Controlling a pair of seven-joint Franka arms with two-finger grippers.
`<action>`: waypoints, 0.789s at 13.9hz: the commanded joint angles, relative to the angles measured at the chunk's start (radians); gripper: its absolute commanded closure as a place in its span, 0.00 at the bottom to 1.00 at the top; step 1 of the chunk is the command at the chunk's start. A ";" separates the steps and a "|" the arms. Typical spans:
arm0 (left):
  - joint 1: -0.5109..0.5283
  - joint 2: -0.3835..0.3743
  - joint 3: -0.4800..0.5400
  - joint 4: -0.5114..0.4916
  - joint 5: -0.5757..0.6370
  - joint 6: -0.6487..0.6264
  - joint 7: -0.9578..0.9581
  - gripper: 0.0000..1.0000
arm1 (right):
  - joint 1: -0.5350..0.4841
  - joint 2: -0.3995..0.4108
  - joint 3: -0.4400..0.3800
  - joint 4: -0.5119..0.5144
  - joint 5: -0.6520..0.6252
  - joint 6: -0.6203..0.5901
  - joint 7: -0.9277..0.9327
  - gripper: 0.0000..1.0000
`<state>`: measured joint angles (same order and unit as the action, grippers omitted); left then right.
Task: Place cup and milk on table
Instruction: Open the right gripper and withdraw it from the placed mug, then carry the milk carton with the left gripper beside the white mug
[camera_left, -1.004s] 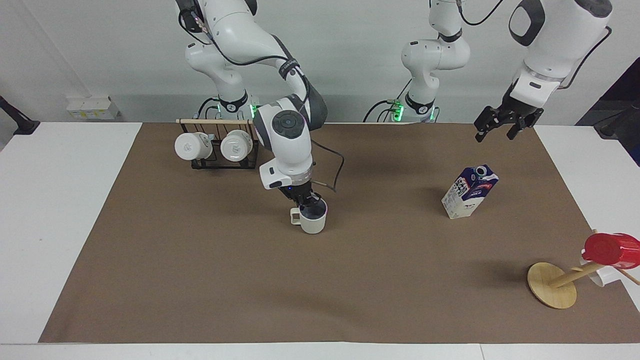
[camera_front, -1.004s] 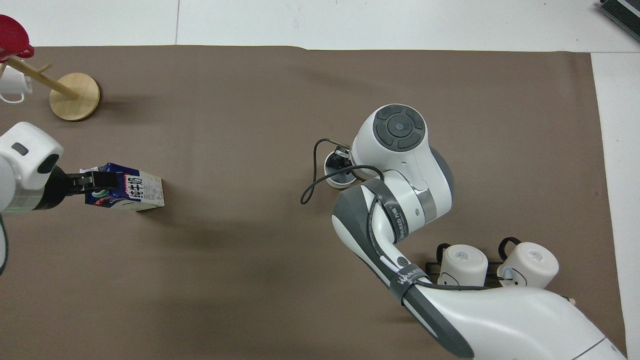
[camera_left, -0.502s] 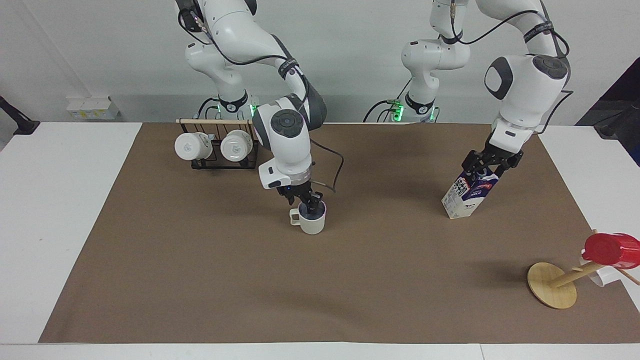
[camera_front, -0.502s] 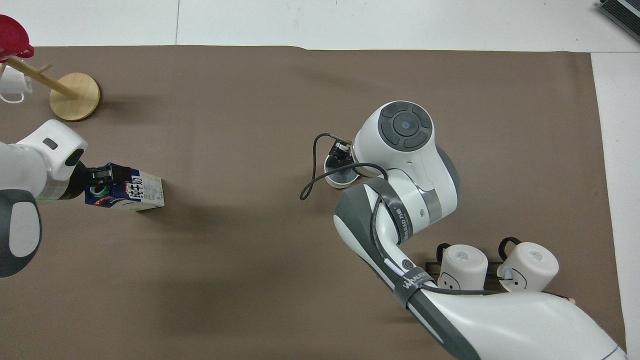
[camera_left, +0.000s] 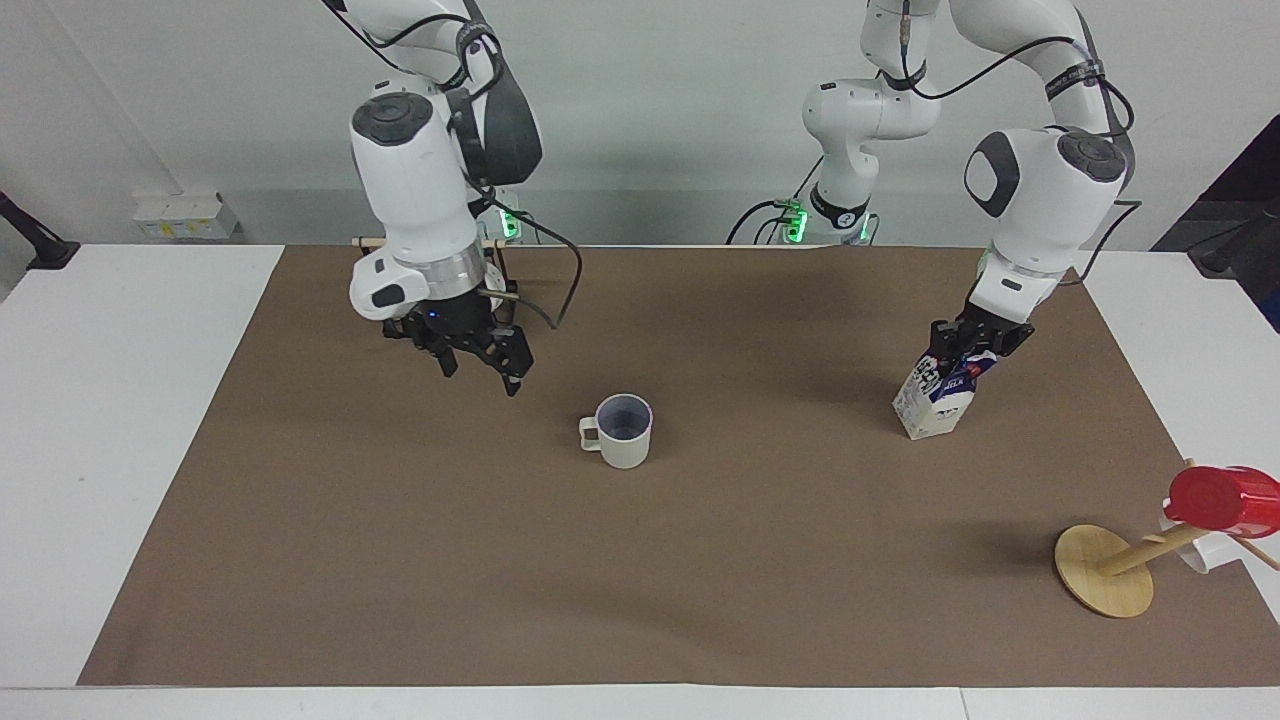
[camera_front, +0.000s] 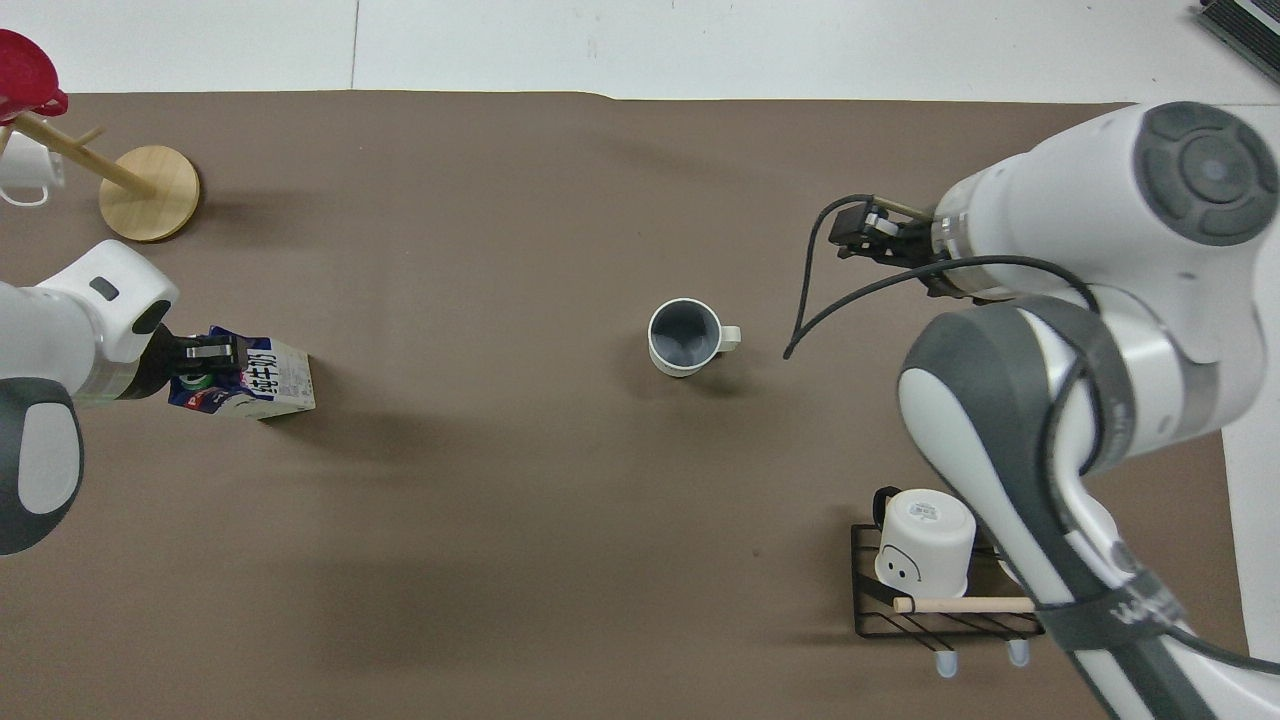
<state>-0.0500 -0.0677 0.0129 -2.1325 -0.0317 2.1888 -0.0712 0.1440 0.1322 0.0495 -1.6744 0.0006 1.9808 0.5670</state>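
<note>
My right gripper hangs over the brown sheet near the rack at the robots' edge of the table, fingers spread apart and empty, having let go of the beige-white ceramic mug with the squarish handle and pulled up and away from it within the last second. The mug now stands upright and alone near the middle of the wide white tabletop with its matte brown sheet, handle turned toward the right arm's end, so I judge the cup half of the job done. My left gripper, which hung open in the air a second ago, has come down and is clamped on the gabled top of the small dark-blue-and-white milk carton with the red stripe. The carton rests on the sheet toward the left arm's end and stands upright, as it did before; I would say it needs no setting upright before I release it. Two whiter mugs hang on the black wire rack with a wooden rod by the robots' edge, one now hidden by my right arm in the overhead view. A red cup sits on the upright round wooden stand at the corner farthest from the robots at the left arm's end.
</note>
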 joint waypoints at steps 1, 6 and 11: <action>-0.078 -0.008 0.004 0.064 0.015 -0.070 -0.115 0.59 | -0.082 -0.080 0.012 -0.024 -0.004 -0.058 -0.140 0.00; -0.298 0.025 0.004 0.115 -0.034 -0.047 -0.350 0.59 | -0.170 -0.151 0.009 0.017 -0.002 -0.215 -0.323 0.00; -0.459 0.155 0.006 0.160 -0.076 0.097 -0.426 0.59 | -0.176 -0.149 -0.022 0.132 -0.017 -0.364 -0.406 0.00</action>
<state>-0.4734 0.0138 -0.0030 -2.0308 -0.0951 2.2487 -0.4872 -0.0199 -0.0254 0.0396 -1.5971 -0.0026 1.6706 0.2107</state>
